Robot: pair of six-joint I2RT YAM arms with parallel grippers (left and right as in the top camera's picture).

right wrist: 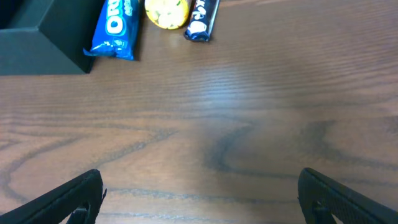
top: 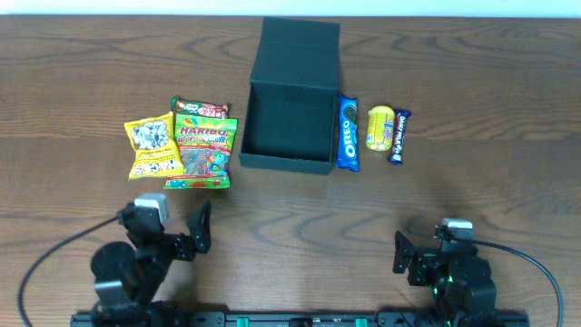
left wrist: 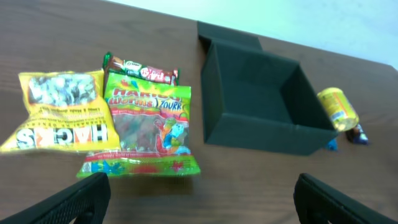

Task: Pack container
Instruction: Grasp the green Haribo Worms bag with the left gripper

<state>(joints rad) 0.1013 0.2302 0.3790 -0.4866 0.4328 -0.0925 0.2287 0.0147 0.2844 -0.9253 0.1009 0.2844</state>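
1. Black fingers of the left gripper (left wrist: 202,205) stand wide apart and hold nothing. It is on the container's (top: 289,123) near side, off to its left.
2. The right gripper (right wrist: 199,202) is also spread wide and holds nothing, on the container's near side, off to its right.
3. The dark matte container sits open on the wooden table (top: 472,191), lid flap folded back on its far side.
4. Left of the container lie a green Haribo bag (top: 203,153), a yellow Hacks bag (top: 152,145) and a red-green packet (top: 200,109).
5. Right of the container, a blue Oreo packet (top: 348,133) lies just beside its wall, then a yellow packet (top: 379,127), then a dark blue bar (top: 398,135).
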